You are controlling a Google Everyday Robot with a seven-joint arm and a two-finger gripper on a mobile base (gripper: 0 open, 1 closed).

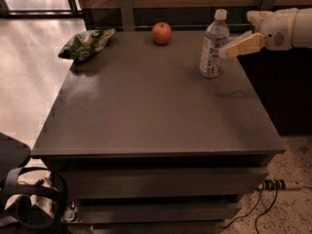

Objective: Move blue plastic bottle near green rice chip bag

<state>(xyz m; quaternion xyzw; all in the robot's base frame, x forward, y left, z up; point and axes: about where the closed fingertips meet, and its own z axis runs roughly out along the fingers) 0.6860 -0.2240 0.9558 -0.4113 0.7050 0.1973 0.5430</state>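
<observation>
The blue plastic bottle [213, 44] stands upright near the right rear of the dark grey table [151, 106]; it is clear with a white cap and a blue-and-white label. The green rice chip bag [87, 43] lies wrinkled at the table's rear left corner, far from the bottle. My gripper [229, 50] reaches in from the right on a white arm, its cream-coloured fingers just right of the bottle at label height, close to it or touching it.
A red-orange apple [162, 32] sits at the table's rear middle, between bag and bottle. A wooden wall runs behind the table. Cables and a power strip [273, 185] lie on the floor at the right; a black chair base [29, 199] is at lower left.
</observation>
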